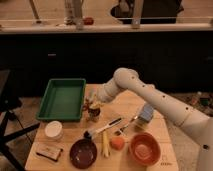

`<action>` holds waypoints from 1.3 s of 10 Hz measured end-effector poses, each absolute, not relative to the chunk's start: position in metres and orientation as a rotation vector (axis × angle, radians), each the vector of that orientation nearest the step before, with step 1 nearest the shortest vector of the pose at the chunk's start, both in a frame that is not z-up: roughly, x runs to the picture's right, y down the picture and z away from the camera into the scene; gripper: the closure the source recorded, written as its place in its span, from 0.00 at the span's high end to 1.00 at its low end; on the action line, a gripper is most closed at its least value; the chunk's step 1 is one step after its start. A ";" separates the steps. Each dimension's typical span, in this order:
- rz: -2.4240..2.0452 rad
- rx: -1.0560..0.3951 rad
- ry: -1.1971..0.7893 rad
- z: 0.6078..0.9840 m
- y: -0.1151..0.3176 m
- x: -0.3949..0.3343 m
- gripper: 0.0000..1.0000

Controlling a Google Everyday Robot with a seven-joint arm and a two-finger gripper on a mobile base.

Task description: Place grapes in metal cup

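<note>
The gripper hovers right above the metal cup, just beside the green tray. The grapes are still in its grasp; release and withdrawal look outstanding.

A test or lab-style kitchen corner is showing here: a wooden surface is sitting before a long dark counter front, and it is carrying a green tray at its far left corner and bowls along its near edge. The tool is hovering near the surface's middle.
</note>
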State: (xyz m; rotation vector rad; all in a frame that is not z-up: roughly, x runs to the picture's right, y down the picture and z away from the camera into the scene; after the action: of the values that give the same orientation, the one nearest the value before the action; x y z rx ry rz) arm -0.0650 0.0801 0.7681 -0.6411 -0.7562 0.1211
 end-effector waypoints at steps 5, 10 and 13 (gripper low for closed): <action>0.144 -0.672 -0.752 0.777 0.087 -0.060 0.04; 0.164 -0.709 -0.746 0.783 0.093 -0.061 0.52; 0.162 -0.718 -0.749 0.784 0.095 -0.063 0.78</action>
State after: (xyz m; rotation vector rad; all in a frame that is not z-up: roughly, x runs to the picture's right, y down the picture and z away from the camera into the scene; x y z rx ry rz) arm -0.0627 0.0951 0.7841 -0.7180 -0.7493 0.1624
